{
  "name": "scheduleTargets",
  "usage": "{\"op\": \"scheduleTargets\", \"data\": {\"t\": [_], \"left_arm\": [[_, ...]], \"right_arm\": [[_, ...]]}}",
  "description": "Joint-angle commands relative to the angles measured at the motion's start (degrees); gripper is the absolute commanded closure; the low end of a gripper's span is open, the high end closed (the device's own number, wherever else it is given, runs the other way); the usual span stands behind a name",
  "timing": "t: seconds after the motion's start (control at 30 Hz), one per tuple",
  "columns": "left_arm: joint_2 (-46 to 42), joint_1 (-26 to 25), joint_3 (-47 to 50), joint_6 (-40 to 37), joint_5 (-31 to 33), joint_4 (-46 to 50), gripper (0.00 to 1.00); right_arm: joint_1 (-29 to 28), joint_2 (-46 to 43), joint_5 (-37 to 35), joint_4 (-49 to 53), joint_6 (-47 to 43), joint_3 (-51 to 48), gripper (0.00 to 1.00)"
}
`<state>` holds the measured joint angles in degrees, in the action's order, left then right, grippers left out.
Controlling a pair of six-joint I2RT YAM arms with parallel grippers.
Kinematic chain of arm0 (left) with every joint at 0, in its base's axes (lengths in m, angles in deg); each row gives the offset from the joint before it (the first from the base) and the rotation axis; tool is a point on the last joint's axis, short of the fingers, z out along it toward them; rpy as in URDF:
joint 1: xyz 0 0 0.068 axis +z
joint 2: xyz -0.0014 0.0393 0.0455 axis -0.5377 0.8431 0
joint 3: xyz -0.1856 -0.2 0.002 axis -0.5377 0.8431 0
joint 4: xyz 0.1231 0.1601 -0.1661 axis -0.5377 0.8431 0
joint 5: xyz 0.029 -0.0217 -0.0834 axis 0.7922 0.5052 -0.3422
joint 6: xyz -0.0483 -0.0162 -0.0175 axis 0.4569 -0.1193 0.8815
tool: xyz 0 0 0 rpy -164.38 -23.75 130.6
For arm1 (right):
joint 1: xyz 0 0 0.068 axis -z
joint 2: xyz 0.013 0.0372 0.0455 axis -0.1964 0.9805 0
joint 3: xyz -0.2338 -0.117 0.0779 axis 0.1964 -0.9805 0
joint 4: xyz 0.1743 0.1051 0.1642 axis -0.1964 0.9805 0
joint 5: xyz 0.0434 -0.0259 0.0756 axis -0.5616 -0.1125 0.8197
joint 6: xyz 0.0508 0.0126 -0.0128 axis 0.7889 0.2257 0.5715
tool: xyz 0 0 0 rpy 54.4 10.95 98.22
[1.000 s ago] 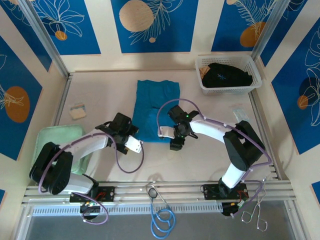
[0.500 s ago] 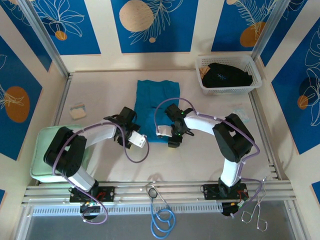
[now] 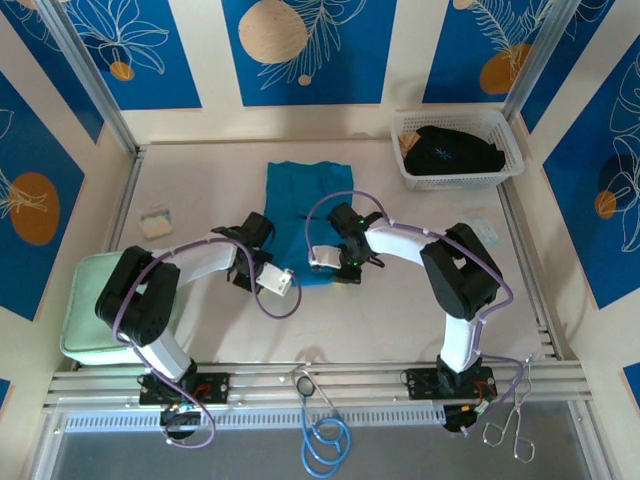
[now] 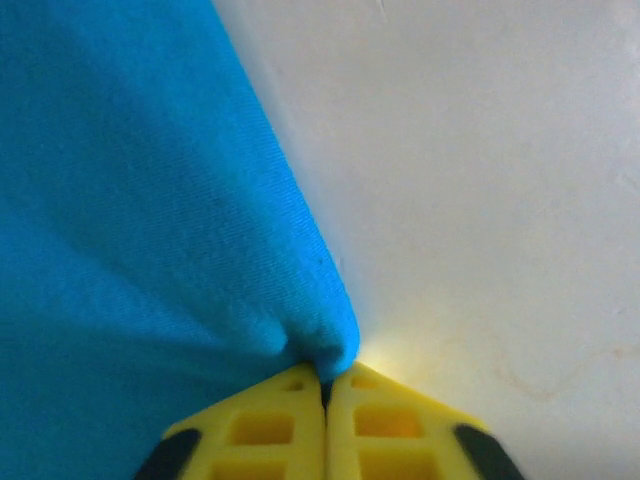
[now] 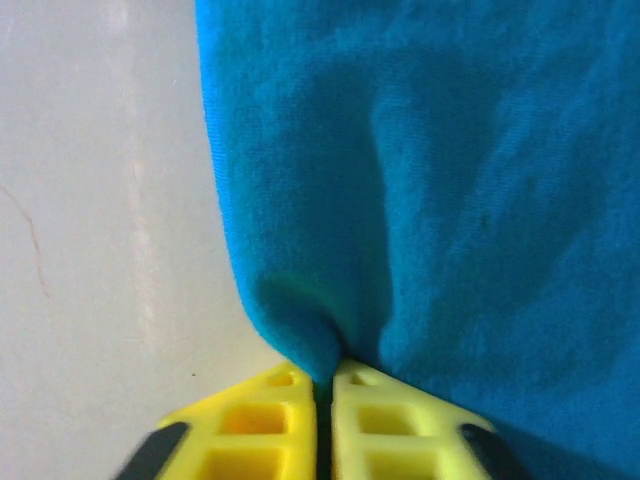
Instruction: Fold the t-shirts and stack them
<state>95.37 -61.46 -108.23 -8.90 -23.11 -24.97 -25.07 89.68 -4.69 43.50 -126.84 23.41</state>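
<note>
We see the teal t-shirt (image 3: 305, 200), a smooth narrow folded strip, lying flat left of the white basket (image 3: 513, 160), long axis running near-to-far. Left gripper (image 4: 326, 380) and right gripper (image 5: 322, 378) each pinch a near corner. The black t-shirt (image 3: 455, 150) sits crumpled inside the basket.

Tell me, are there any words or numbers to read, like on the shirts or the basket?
No text can be read anywhere.
black t-shirt in the white basket: a small pale mark, too small to read.
teal-blue t-shirt: plain, no print.
wall panels: leaf and circle drawings, no words.
</note>
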Motion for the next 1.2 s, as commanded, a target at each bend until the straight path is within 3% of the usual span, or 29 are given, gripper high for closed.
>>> {"op": "scheduleTargets", "data": {"t": [0.0,0.37,0.7,0.9,1.17], "left_arm": [[3.9,1.4,1.8,-0.2,4.3,-8.8,1.00],[-12.0,0.7,4.1,2.3,1.1,0.8,1.00],[-32.8,-6.1,8.1,10.9,-0.3,10.5,1.00],[-40.4,-12.3,6.2,16.4,2.7,18.0,1.00],[-43.2,-13.8,-0.2,22.0,6.4,21.6,1.00]], "right_arm": [[0.2,2.4,0.9,2.2,-0.4,-0.6,1.00],[-0.6,-9.3,1.4,2.7,1.7,-6.9,1.00],[-7.3,-25.1,-1.7,7.4,7.5,-13.5,1.00],[-11.8,-34.6,-2.5,15.3,10.6,-11.3,1.00],[-12.4,-39.4,-3.4,23.2,9.9,-3.6,1.00]]}}
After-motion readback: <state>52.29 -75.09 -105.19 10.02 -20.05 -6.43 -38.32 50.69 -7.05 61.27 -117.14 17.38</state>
